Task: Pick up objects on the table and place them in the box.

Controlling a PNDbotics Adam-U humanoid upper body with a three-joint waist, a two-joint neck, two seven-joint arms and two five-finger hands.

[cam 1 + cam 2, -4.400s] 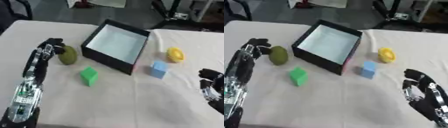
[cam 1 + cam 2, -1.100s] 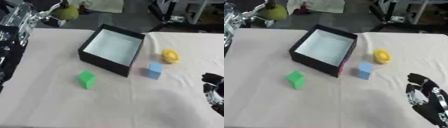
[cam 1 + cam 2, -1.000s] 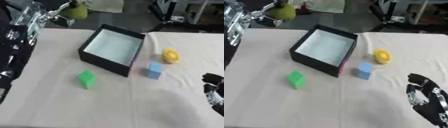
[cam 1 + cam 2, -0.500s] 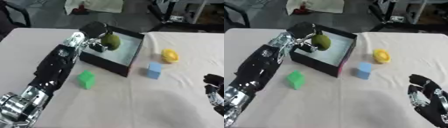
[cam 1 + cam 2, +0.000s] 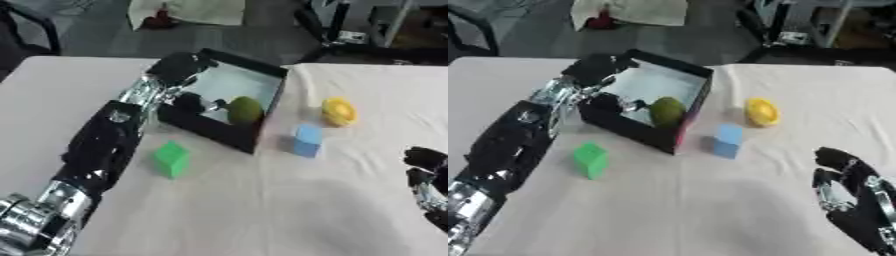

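While your left hand [image 5: 179, 70] reaches over the near-left wall of the black box [image 5: 267, 75], its fingers blur into the dark rim, so you cannot tell whether they are curled round anything or spread. Just beside the fingertips, an olive-green rounded fruit [image 5: 245, 110] sits inside the box, low against the near wall and close to the right-hand corner; whether your hand touches it is hard to make out. Part of the box's pale floor is hidden behind your wrist and forearm, which run down to the lower-left corner of the view, where the silver joint is cut off by the frame.

On the cloth-covered table [image 5: 262, 210], a green cube [image 5: 171, 158] lies just beside your forearm, in front of the box and apart from it. Right of the box's near corner stands a light blue cube [image 5: 306, 140], and a yellow rounded object [image 5: 338, 111] lies a little beyond it; its exact shape is unclear.

Your right hand [image 5: 852, 200] rests at the lower right, fingers pointing left and relaxed, holding nothing, its lower part cut off by the edge. It shows more fully in the right eye view
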